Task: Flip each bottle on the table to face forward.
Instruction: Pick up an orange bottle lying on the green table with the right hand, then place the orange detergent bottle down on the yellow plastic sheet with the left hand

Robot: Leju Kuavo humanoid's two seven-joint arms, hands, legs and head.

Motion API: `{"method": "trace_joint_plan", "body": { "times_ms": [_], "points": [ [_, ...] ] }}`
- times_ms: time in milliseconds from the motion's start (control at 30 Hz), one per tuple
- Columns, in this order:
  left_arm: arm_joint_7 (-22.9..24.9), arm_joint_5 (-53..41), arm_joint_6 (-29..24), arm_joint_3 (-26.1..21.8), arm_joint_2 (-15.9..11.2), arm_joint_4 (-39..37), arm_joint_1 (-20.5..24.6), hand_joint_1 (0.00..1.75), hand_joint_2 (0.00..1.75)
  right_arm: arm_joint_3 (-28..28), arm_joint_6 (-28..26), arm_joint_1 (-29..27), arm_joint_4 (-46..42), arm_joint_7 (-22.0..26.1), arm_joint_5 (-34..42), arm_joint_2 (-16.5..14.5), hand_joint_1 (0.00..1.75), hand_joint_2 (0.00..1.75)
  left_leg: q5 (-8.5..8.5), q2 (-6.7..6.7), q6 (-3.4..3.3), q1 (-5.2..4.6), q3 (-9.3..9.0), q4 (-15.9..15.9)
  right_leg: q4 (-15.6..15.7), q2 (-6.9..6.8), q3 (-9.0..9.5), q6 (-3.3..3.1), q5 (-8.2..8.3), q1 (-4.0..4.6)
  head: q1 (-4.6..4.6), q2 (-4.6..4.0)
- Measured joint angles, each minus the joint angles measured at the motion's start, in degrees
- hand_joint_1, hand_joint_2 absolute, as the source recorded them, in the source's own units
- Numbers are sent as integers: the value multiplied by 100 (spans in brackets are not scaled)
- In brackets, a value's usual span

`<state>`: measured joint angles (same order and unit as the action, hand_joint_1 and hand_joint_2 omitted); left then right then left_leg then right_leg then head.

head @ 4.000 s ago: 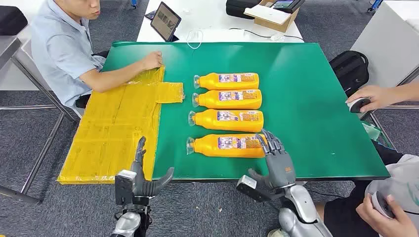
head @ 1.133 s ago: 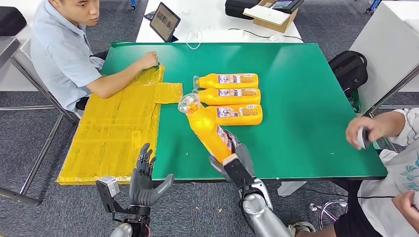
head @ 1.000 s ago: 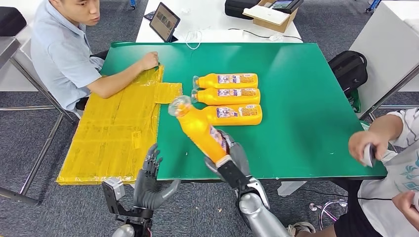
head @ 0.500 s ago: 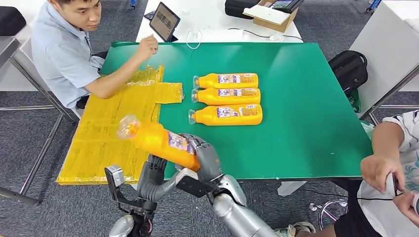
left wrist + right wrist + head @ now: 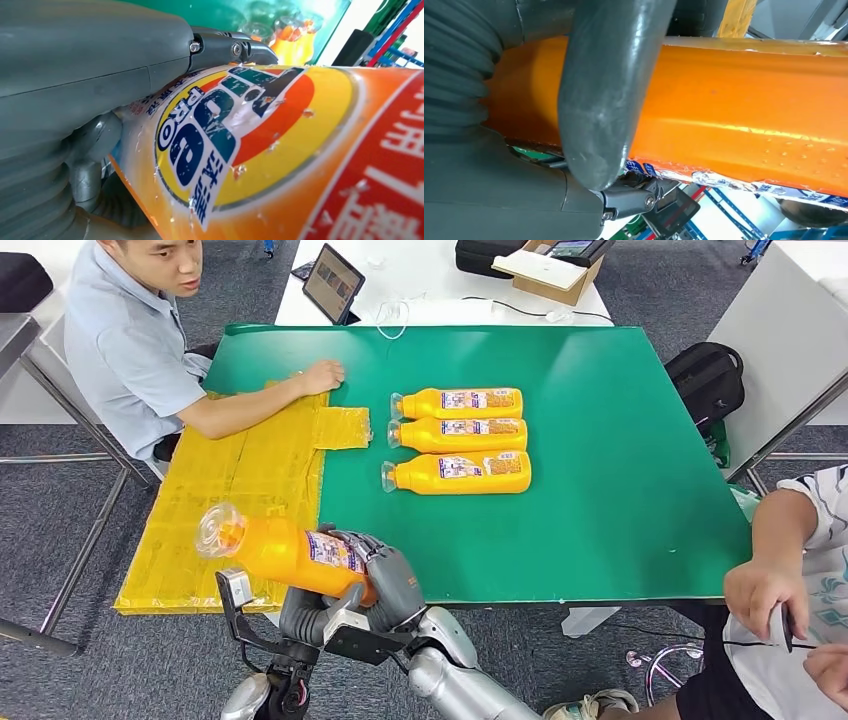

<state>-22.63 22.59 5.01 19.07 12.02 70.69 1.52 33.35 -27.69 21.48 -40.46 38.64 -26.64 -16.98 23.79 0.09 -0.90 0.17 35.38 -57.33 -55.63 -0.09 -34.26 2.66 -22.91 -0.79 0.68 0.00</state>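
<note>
Bottles: four, all smooth orange plastic with clear caps. Three bottles (image 5: 458, 436) lie in a row on the green table (image 5: 620, 440). One bottle (image 5: 285, 550) is off its near edge, squeezed by the right robot hand (image 5: 385, 575), the left robot hand (image 5: 305, 612) open beside it

The green worktop (image 5: 620, 440) carries three orange bottles (image 5: 462, 433) lying on their sides in a tight row near its middle, one just beside the next, clear caps toward the yellow sheeting (image 5: 235, 495). That sheeting covers the worktop's left side, a small flap reaching toward the bottles. A seated person's hand (image 5: 322, 375) rests at the sheeting's far edge.
</note>
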Motion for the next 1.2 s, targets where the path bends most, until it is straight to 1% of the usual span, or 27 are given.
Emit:
{"method": "trace_joint_plan", "body": {
  "times_ms": [67,100,133,167,200,233,267,300,333,467,700,867,1000,1200],
  "points": [
    [-52,-16,-70,7,0,0,-2,0,175,56,1,30,46,-7,40,0,175,175,0,0,0,0,0,0,0,0,0,0,0,0,0,0],
    [-69,-10,-101,8,0,0,-3,22,175,83,4,47,77,-9,57,0,175,175,0,0,0,0,0,0,0,0,0,0,0,0,1,0],
    [-84,6,-136,7,0,0,-3,65,175,114,8,64,114,-10,72,0,172,175,0,0,0,0,0,0,0,0,0,0,0,0,0,0],
    [-97,36,-168,5,0,1,-5,109,175,144,13,81,153,-11,85,0,153,175,0,0,0,0,0,0,0,0,-1,0,0,0,0,0],
    [-109,77,-196,2,0,1,-7,153,175,172,18,98,192,-14,92,-1,110,175,0,0,0,0,0,0,0,0,-1,0,0,0,0,0],
    [-124,128,-220,-5,0,4,-11,175,175,199,26,116,233,-20,98,-3,66,175,0,1,0,0,0,0,0,0,-1,0,0,0,-1,0],
    [-145,183,-234,-14,0,11,-15,175,175,227,44,134,276,-32,102,-9,24,175,0,1,0,0,0,0,0,0,-2,0,0,0,-1,0],
    [-177,237,-245,-24,0,25,-18,175,175,258,71,149,323,-46,108,-16,0,175,0,1,0,0,0,0,0,0,-2,0,0,0,-1,0],
    [-215,298,-248,-39,0,46,-21,175,175,288,103,160,368,-57,123,-22,0,175,0,1,0,0,0,0,0,0,-2,0,0,0,-1,0],
    [-330,577,-100,-122,0,170,-51,175,175,347,194,174,489,-34,211,-27,0,0,0,1,0,0,1,0,0,1,-3,0,0,0,1,0],
    [-355,1055,470,-306,0,416,-190,175,175,531,157,142,428,102,340,67,0,0,0,1,0,0,1,-1,0,1,-4,0,0,0,-1,0],
    [-370,1103,627,-375,0,611,-281,175,175,696,525,37,117,137,716,194,0,0,1,2,0,0,1,-1,1,1,-8,0,0,0,1,0],
    [-395,1091,620,-391,0,745,-310,175,175,771,587,-72,-244,140,844,335,0,0,1,2,0,0,1,-1,1,1,-7,0,0,0,-1,0],
    [-200,1210,291,-423,8,778,-192,175,175,793,447,-352,-816,126,937,556,0,0,0,1,0,-1,1,-1,1,1,-5,0,0,-1,-1,0]
  ]
}}
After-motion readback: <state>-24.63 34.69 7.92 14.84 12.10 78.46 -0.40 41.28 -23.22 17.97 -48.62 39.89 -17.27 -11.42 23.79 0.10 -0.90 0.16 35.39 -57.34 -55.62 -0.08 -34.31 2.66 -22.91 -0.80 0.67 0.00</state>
